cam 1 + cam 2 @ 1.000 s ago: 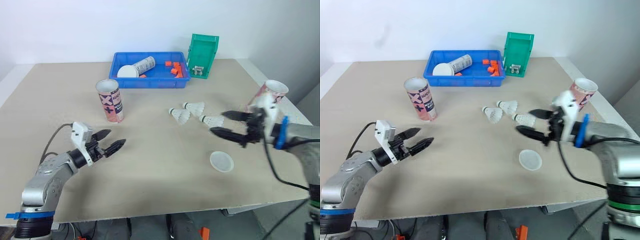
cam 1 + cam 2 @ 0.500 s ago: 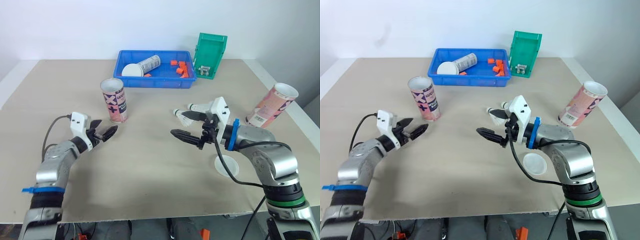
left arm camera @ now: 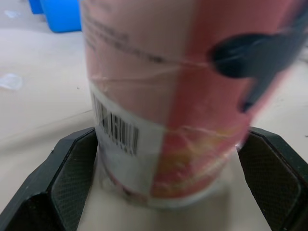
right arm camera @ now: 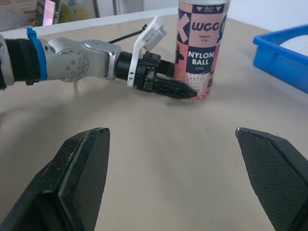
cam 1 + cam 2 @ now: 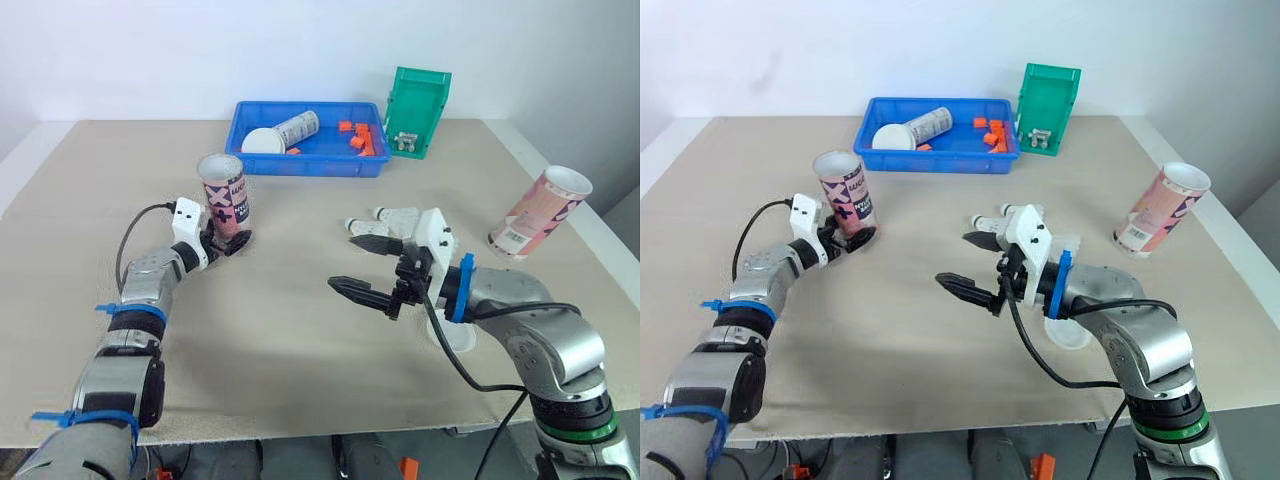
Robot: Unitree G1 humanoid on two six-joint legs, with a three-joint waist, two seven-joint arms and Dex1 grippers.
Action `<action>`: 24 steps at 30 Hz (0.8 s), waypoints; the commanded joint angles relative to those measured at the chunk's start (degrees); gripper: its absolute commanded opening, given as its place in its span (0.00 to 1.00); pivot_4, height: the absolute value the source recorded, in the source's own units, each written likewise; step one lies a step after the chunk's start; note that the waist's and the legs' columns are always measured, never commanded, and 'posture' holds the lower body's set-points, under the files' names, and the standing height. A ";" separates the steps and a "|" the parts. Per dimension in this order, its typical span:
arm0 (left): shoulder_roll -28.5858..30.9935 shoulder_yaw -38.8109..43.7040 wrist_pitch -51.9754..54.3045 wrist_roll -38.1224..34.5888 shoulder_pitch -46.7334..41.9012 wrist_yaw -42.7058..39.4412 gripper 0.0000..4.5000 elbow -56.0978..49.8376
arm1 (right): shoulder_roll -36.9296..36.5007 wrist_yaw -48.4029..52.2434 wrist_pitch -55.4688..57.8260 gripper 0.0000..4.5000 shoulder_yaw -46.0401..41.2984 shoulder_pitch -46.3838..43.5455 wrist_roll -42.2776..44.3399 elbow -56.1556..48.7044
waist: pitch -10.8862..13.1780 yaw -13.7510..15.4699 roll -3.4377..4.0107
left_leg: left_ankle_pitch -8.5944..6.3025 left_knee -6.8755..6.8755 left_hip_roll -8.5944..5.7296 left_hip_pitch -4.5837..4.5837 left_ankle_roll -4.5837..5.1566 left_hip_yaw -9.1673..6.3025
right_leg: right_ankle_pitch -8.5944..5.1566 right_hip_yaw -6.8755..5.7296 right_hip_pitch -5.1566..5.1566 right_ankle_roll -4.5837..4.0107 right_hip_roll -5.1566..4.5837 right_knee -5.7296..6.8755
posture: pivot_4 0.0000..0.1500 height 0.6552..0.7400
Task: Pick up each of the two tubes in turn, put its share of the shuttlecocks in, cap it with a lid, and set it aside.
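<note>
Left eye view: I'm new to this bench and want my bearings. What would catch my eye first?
A pink patterned cardboard tube stands upright on the left of the beige table, with the left gripper at its foot. Mid-table the right gripper hangs wide open, white feathered shuttlecocks just beyond it. A second pink tube sits near the table's right edge.

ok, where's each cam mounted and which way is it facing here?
Eye views: head stereo pair, looking forward-down over the beige table; both arms show, left gripper straddling the upright pink patterned cardboard tube, right gripper open mid-table.
Left wrist view: along its black fingers, tube base between them.
Right wrist view: along its fingers, toward the left gripper and tube.
All share that tube.
</note>
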 commanded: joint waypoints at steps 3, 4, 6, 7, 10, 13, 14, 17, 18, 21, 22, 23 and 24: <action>-1.48 0.30 -3.92 2.43 -5.67 -0.27 1.00 7.81 | -0.25 -2.59 0.47 0.99 -2.27 0.82 1.72 -4.11 | 0.00 0.05 0.00 | 0.00 -0.01 0.00 -0.02 0.00 -0.04 | -0.02 0.00 0.01 -0.01 0.02 0.00 | 1.00 0.57; -1.73 0.62 -4.17 2.53 -6.50 -0.04 1.00 8.64 | -0.37 -2.86 0.55 0.99 -2.31 0.92 1.73 -4.25 | 0.00 0.05 0.00 | 0.00 0.00 -0.01 -0.04 0.00 -0.05 | -0.01 0.01 0.01 0.00 0.02 0.00 | 1.00 0.57; -2.03 1.19 -4.84 2.62 -7.60 0.28 1.00 9.79 | -0.56 -3.30 0.67 0.99 -2.40 1.09 1.77 -4.46 | 0.00 0.04 -0.01 | 0.00 0.02 -0.01 -0.06 0.00 -0.05 | -0.01 0.01 0.01 0.00 0.02 0.00 | 1.00 0.57; -2.16 1.52 -5.02 2.38 -7.87 -0.38 1.00 10.14 | -0.63 -3.45 0.71 0.99 -2.43 1.17 1.80 -4.54 | 0.00 0.02 -0.01 | 0.00 0.02 -0.01 -0.06 0.00 -0.07 | -0.01 0.00 0.01 0.00 0.02 0.00 | 1.00 0.57; -2.22 1.89 -5.23 2.65 -8.19 -0.01 0.88 10.84 | -0.84 -3.81 0.79 1.00 -2.59 1.39 1.98 -4.73 | 0.00 0.01 -0.01 | 0.00 0.00 -0.01 -0.06 0.00 -0.08 | -0.02 0.00 -0.01 0.00 0.03 0.00 | 1.00 0.57; -2.15 1.71 -5.27 3.22 -7.68 -0.23 0.75 10.73 | -1.34 -3.88 0.83 1.00 -2.87 1.55 2.10 -4.64 | 0.00 0.00 -0.01 | 0.00 -0.01 -0.01 -0.06 0.00 -0.09 | -0.03 0.00 -0.01 0.00 0.04 0.00 | 1.00 0.57; -2.13 1.77 -5.50 3.14 -7.29 -0.78 0.75 10.34 | -1.55 -3.88 0.86 1.00 -3.09 1.60 2.22 -4.53 | 0.00 0.00 -0.01 | 0.00 -0.01 -0.01 -0.06 0.00 -0.09 | -0.03 0.00 0.00 0.00 0.03 0.00 | 1.00 0.57; -1.72 1.86 -6.08 2.88 -5.66 -2.24 0.75 8.20 | -2.61 -3.94 0.68 1.00 -4.08 2.24 1.83 -3.60 | 0.00 0.00 -0.01 | 0.00 -0.01 -0.01 -0.06 0.00 -0.09 | -0.03 0.00 0.00 0.00 0.03 0.00 | 1.00 0.57; -1.40 1.82 -6.17 2.72 -4.91 -3.09 0.75 6.92 | -3.08 -4.32 0.50 1.00 -4.41 2.72 1.07 -2.83 | 0.00 0.00 -0.01 | 0.00 -0.01 -0.01 -0.06 0.00 -0.09 | -0.03 0.00 0.00 0.00 0.03 0.00 | 1.00 0.57; 0.23 -0.07 -5.25 3.12 -1.18 -7.66 0.75 -1.01 | -3.74 -7.78 0.26 1.00 -4.48 4.36 -2.85 0.05 | 0.00 -0.03 -0.01 | 0.00 -0.02 0.00 -0.06 0.00 -0.09 | -0.04 0.00 -0.01 -0.01 0.03 0.00 | 1.00 0.57; 0.96 -1.04 -4.30 3.22 0.47 -9.79 0.75 -4.95 | -3.68 -9.06 0.24 1.00 -4.25 4.76 -4.22 1.01 | 0.00 -0.20 -0.01 | 0.00 -0.02 0.00 -0.06 -0.01 -0.09 | -0.04 0.00 -0.01 -0.01 0.03 0.00 | 1.00 0.57; 1.83 -1.99 -2.50 2.95 2.22 -12.26 0.75 -9.34 | -3.28 -10.37 0.55 1.00 -4.03 4.93 -5.28 2.08 | 0.00 -0.21 -0.01 | -0.01 -0.03 0.00 -0.06 -0.01 -0.08 | -0.04 0.01 -0.02 -0.02 0.03 0.00 | 1.00 0.57; 2.82 -2.83 -0.37 2.40 3.92 -14.57 0.75 -13.81 | -2.67 -11.65 0.59 1.00 -3.80 4.92 -6.28 3.07 | 0.01 -0.26 -0.01 | 0.00 -0.04 0.01 -0.06 -0.01 -0.08 | -0.05 0.01 -0.02 -0.03 0.03 0.00 | 1.00 0.57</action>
